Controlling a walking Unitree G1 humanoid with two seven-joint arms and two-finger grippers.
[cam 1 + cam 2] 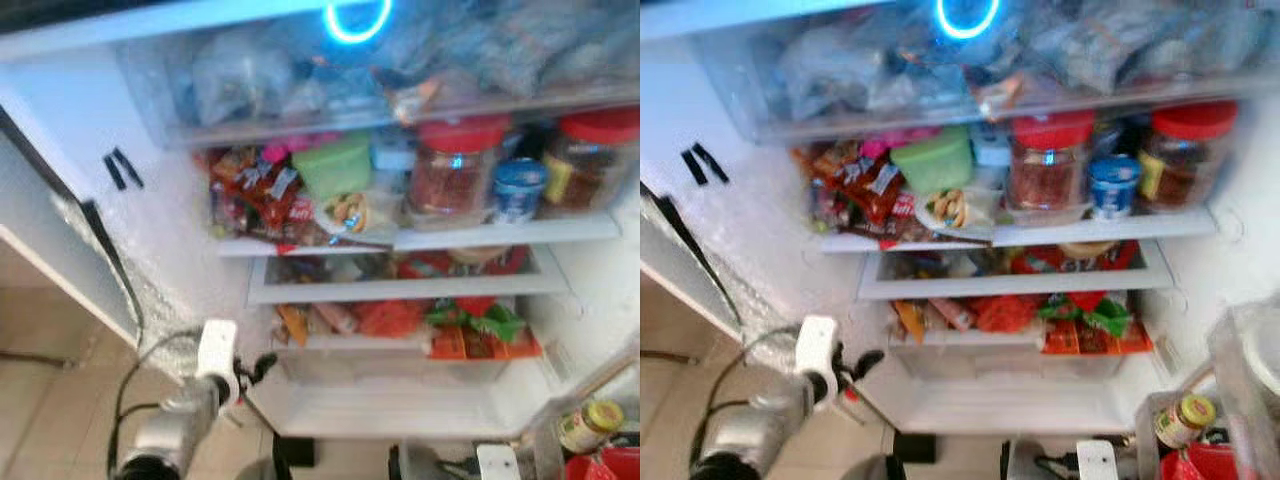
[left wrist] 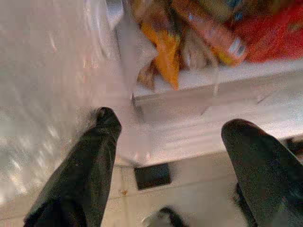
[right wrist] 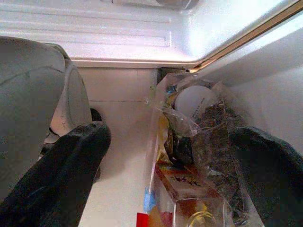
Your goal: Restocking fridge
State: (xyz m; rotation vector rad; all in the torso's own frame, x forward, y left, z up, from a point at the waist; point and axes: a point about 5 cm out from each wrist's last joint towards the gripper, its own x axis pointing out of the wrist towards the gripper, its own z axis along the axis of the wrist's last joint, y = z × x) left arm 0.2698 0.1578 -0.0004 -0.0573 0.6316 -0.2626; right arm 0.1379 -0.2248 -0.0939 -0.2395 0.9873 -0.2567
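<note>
Left eye view: your left gripper [image 1: 250, 372], jaws released and empty, hovers at 7 o'clock before the open fridge [image 1: 400, 410]. Right gripper [image 3: 170, 156], jaws spread, faces door-bin packets [image 3: 189, 142]. Approach step; next, pick stock.

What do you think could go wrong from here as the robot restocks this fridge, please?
The left gripper is open beside the fridge's lower drawer front; reaching in could catch a finger on its edge. The snack packets bulge past the crowded shelf, so a nudge might spill them. The right gripper, open around a bagged item, might tear the thin plastic.
</note>
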